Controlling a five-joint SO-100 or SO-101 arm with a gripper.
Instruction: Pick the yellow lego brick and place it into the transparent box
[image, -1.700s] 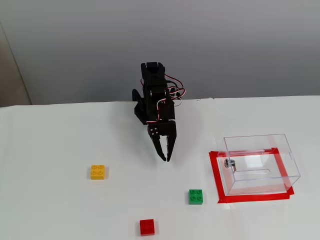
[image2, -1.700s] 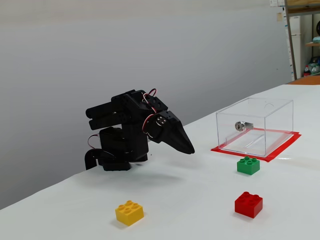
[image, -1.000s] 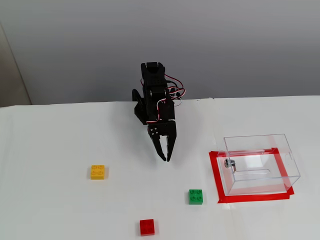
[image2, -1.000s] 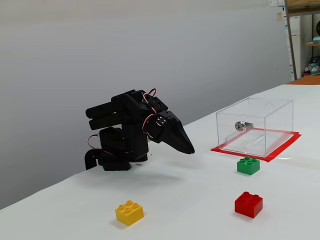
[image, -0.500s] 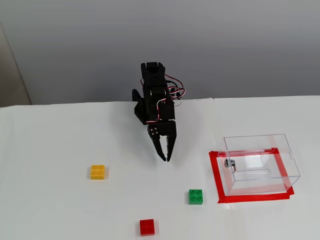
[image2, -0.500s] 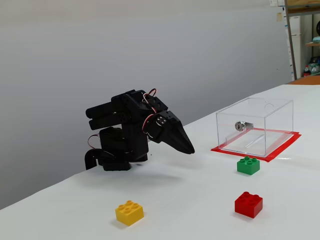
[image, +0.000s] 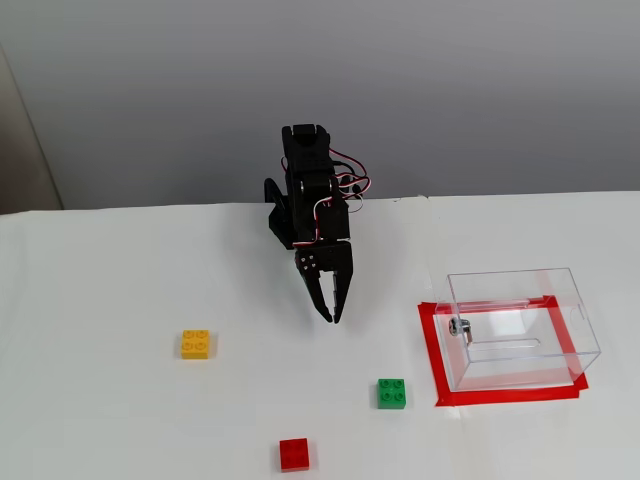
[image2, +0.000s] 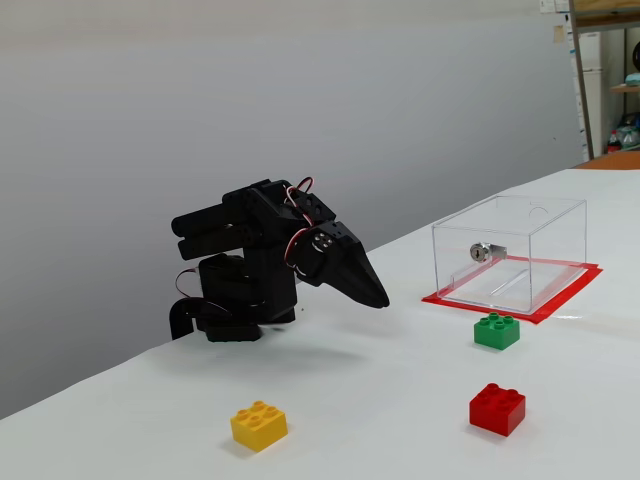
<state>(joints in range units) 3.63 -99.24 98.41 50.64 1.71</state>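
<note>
The yellow lego brick (image: 195, 343) (image2: 259, 425) lies flat on the white table, studs up, well left of the arm in a fixed view. The transparent box (image: 520, 328) (image2: 510, 253) stands empty on a red tape rectangle, with a small metal fitting on its side. My black gripper (image: 331, 317) (image2: 381, 299) hangs folded near the arm's base, tips pointing down above the table, jaws together and empty. It is apart from the yellow brick and from the box.
A green brick (image: 391, 393) (image2: 497, 330) lies near the box's red tape (image: 505, 395). A red brick (image: 294, 454) (image2: 497, 408) lies at the table's front. A grey wall stands behind the arm.
</note>
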